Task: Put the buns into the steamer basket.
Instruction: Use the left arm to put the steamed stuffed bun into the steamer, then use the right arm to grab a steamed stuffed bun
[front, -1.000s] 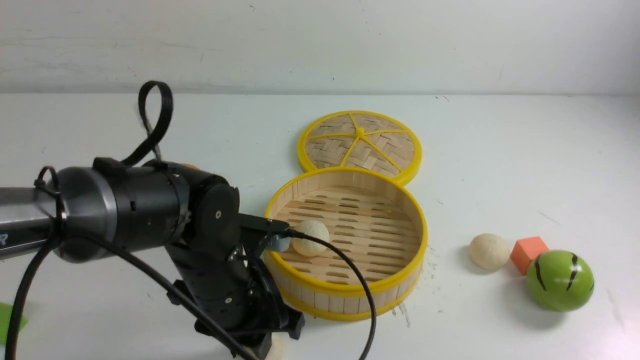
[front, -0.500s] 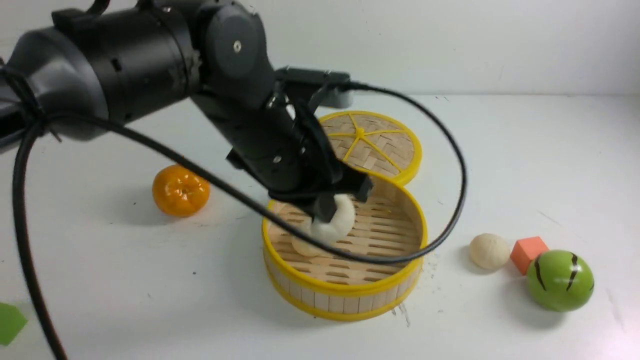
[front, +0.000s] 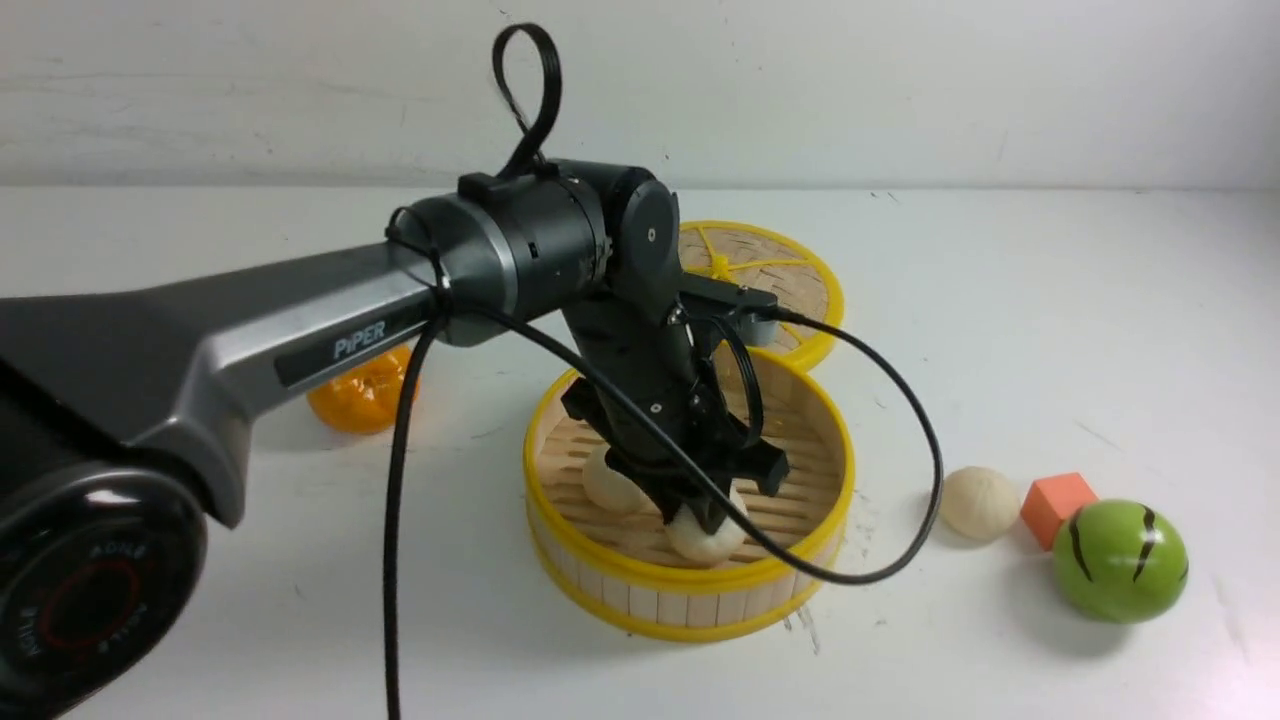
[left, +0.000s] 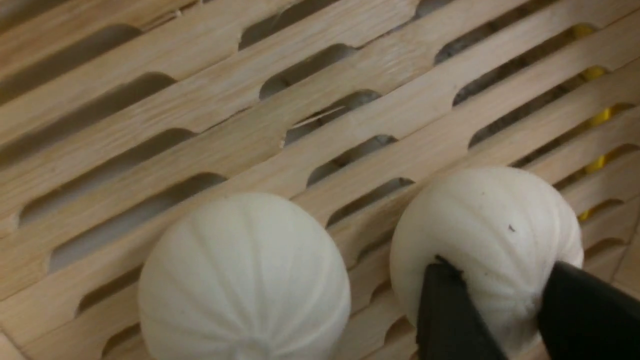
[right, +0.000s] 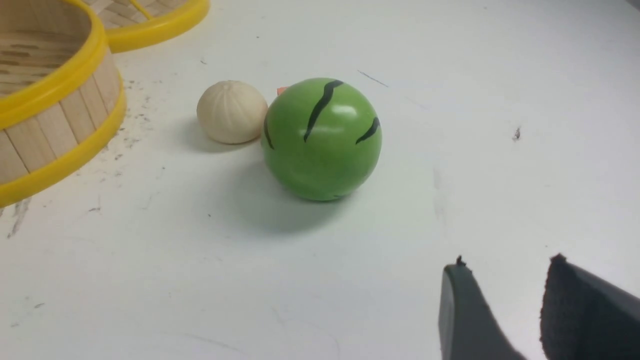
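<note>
The steamer basket stands mid-table. My left gripper reaches down into it, opening around a cream-white bun that is low on the slatted floor near the front wall. A second bun lies loose in the basket beside it. In the left wrist view my gripper has its black fingers on both sides of the bun it is letting go, with the loose bun next to it. The third bun lies on the table right of the basket and shows in the right wrist view. My right gripper is open and empty above bare table.
The flat woven lid lies behind the basket. A green striped ball and an orange-red cube sit beside the third bun. An orange lies left of the basket, half hidden by my left arm. The arm's cable loops over the basket's right side.
My left gripper picked up a bun in front of the basket, carried it over the rim and lowered it to the basket floor beside the first bun. The other things have not moved.
</note>
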